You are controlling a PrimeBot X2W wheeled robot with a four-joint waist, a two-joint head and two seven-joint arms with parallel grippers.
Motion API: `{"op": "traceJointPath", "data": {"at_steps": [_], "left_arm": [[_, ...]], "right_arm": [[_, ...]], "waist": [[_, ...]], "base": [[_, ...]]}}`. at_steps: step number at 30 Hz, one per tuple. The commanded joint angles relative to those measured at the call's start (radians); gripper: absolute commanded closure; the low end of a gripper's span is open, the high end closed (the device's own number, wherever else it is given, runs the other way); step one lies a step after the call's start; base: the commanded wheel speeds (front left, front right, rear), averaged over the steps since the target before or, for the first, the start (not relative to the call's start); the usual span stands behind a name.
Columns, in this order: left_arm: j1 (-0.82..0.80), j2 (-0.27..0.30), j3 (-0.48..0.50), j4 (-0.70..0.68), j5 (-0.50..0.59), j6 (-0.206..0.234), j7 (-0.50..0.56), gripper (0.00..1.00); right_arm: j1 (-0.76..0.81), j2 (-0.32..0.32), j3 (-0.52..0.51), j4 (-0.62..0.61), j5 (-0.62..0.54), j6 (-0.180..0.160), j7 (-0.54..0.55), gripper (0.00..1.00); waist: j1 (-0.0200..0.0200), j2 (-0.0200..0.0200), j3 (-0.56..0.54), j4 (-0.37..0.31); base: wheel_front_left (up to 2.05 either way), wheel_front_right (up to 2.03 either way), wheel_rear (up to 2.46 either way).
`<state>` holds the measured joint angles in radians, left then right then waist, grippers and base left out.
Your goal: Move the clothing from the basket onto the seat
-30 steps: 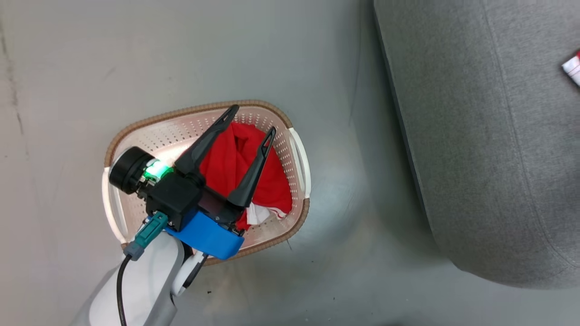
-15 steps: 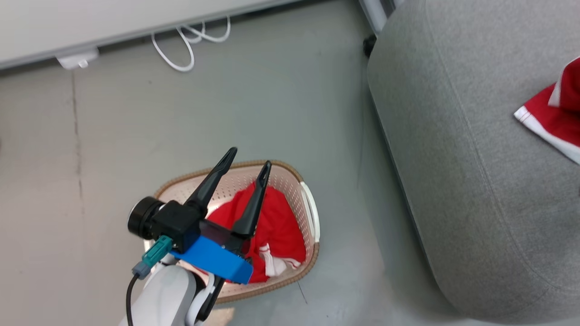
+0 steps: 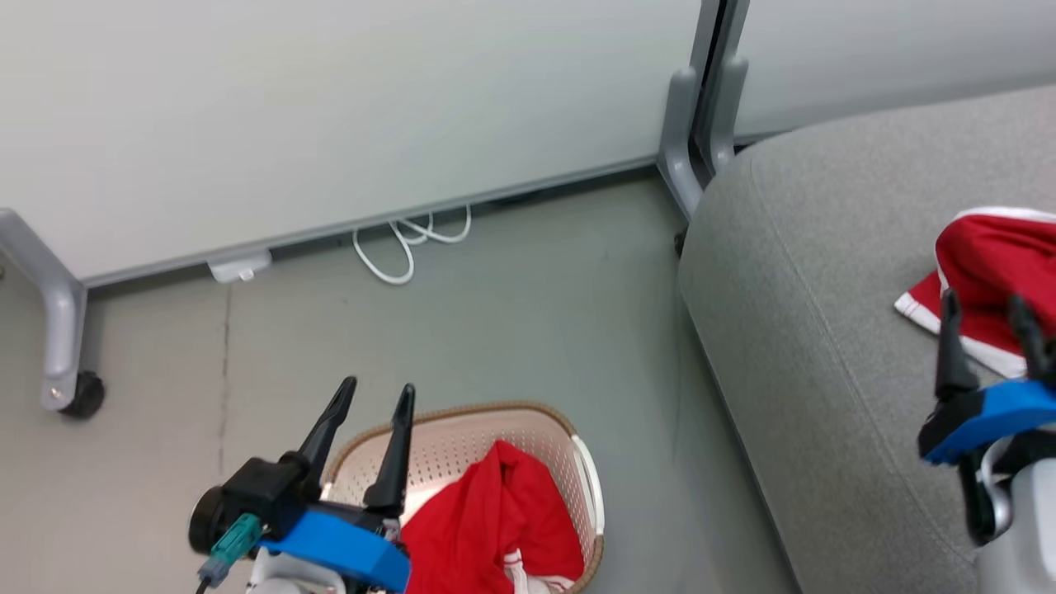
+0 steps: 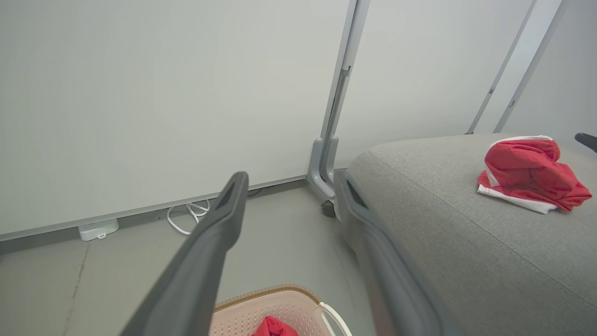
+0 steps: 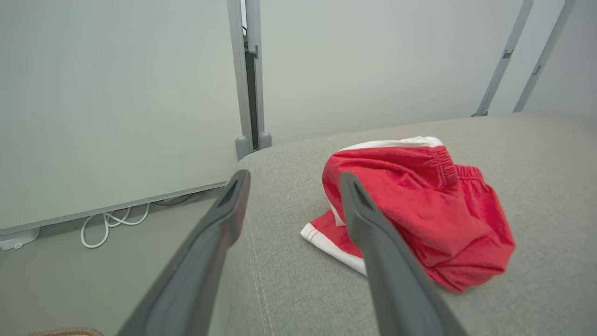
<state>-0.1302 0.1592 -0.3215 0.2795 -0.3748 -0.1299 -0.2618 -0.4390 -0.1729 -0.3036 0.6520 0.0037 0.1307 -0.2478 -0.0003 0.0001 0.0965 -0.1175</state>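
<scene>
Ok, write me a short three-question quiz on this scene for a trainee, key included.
1. True or false: the basket holds no clothing.
2. Where does the other red garment lie? A) tucked back in the basket B) on the seat C) draped over the basket's rim
3. Fill in: the jaws of the left pincer and the right pincer both stand ____.
Key: 1 false, a red garment lies in it. 2 B. 3 open.
</scene>
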Motion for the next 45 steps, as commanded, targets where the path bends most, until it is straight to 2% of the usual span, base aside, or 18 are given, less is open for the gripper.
{"op": "traceJointPath", "data": {"at_steps": [1, 6, 16, 22, 28, 45], "left_arm": [[0.029, 0.000, 0.026, 0.005, 0.008, -0.001, -0.005, 0.00], [0.083, -0.006, 0.093, 0.012, 0.022, -0.001, -0.005, 0.00], [0.105, -0.014, 0.139, 0.032, 0.031, -0.001, -0.005, 0.00], [0.107, -0.016, 0.161, 0.054, 0.033, -0.001, -0.005, 0.00], [0.120, -0.021, 0.187, 0.057, 0.040, -0.001, -0.005, 0.00], [0.122, -0.024, 0.194, 0.047, 0.043, -0.001, -0.005, 0.00]], "right_arm": [[0.057, 0.024, 0.026, -0.047, 0.015, 0.000, 0.006, 0.00], [0.214, 0.081, 0.114, -0.241, 0.038, 0.000, 0.046, 0.00], [0.368, 0.120, 0.198, -0.428, 0.073, 0.000, 0.097, 0.00], [0.402, 0.123, 0.252, -0.464, 0.103, 0.000, 0.119, 0.00], [0.425, 0.123, 0.258, -0.482, 0.123, 0.000, 0.125, 0.00], [0.416, 0.123, 0.264, -0.491, 0.146, 0.000, 0.133, 0.00]], "waist": [[0.0003, -0.0001, -0.065, 0.016], [0.0003, -0.0001, -0.109, 0.038], [0.0003, -0.0001, -0.126, 0.090], [0.0003, -0.0001, -0.128, 0.121], [0.0003, -0.0001, -0.126, 0.144], [0.0003, -0.0001, -0.110, 0.147]], "base": [[0.00, 0.00, 0.00], [0.00, 0.00, 0.00], [0.00, 0.00, 0.00], [0.00, 0.00, 0.00], [0.00, 0.00, 0.00], [0.00, 0.00, 0.00]]}}
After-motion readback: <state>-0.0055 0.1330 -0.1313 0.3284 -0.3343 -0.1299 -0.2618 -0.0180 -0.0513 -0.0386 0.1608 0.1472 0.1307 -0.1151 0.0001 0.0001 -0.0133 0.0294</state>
